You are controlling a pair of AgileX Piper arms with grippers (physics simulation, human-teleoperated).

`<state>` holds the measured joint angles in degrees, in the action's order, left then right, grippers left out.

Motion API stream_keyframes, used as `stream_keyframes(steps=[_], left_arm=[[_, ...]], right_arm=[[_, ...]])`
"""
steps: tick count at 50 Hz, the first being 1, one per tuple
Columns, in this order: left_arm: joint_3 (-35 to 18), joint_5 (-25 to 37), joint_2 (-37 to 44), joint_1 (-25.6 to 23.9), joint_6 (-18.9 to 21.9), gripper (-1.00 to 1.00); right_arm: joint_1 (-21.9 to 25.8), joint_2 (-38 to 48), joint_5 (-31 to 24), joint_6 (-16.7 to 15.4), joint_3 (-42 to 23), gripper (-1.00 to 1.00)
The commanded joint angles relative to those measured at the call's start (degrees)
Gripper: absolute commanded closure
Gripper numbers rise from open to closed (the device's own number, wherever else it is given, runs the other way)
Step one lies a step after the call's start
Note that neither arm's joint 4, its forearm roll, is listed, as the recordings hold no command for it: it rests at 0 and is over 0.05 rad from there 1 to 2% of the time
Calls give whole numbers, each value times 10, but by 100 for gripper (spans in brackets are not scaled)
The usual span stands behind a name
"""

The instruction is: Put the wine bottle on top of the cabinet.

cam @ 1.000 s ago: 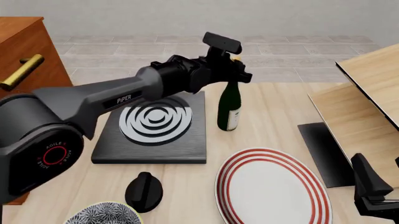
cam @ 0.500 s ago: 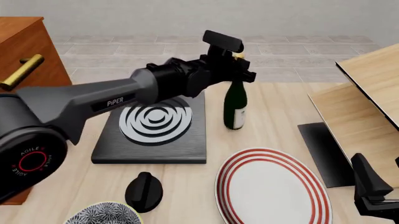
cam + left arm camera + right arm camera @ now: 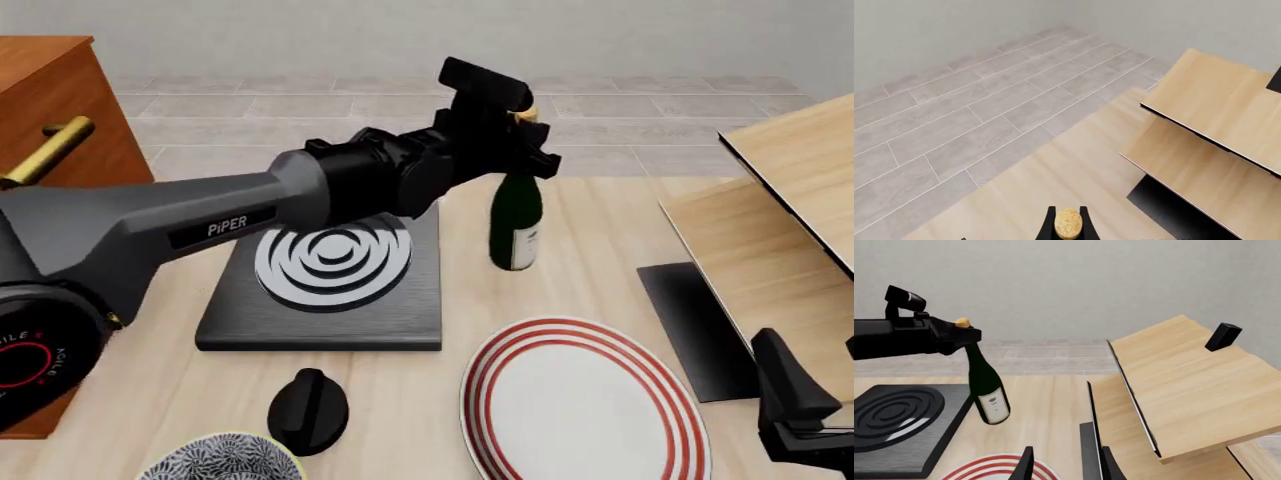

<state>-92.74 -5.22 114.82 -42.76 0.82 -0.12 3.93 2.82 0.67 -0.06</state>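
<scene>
left tool (image 3: 518, 128): my fingers clamped on wine bottle (image 3: 515, 222) neck | bottle tilted, shifted right over the bench since a second ago | cabinet (image 3: 54, 100) far left, carry pending | right tool (image 3: 1057, 465): open, idle

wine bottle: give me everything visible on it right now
The wine bottle is slim, dark green and glass-like, with a long neck, a gold foil cap and a white label low on its body. It tilts slightly, neck leaning toward the left arm. The left gripper is closed around the neck just under the cap. Its base sits at or just above the table, between the black coil plate and the pale wood structure; contact is unclear.
</scene>
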Motion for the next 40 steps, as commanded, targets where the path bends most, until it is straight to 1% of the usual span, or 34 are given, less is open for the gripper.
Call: stream_keyframes(steps=[1,5,17,18,19,20,22,24,27,28,32,40], left_arm=[[11,-13,-25,-9,12,100],[8,-5,-32,-7,14,100],[28,-5,-60,-8,17,100],[39,-5,-72,-8,12,100],[85,48,-170,-9,9,100],[80,81,-199,-9,10,100],[71,119,-232,-9,9,100],[75,127,-244,-9,9,100],[84,125,-253,-9,7,100],[97,119,-260,-9,1,100],[128,103,-281,-10,0,100],[175,89,-314,-13,8,100]], right_arm=[[0,0,0,0,0,-100],[0,0,0,0,0,-100],[0,0,0,0,0,-100],[0,0,0,0,0,-100],[0,0,0,0,0,-100],[0,0,0,0,0,-100],[0,0,0,0,0,-100],[0,0,0,0,0,-100],[0,0,0,0,0,-100],[0,0,0,0,0,-100],[0,0,0,0,0,-100],[0,0,0,0,0,-100]])
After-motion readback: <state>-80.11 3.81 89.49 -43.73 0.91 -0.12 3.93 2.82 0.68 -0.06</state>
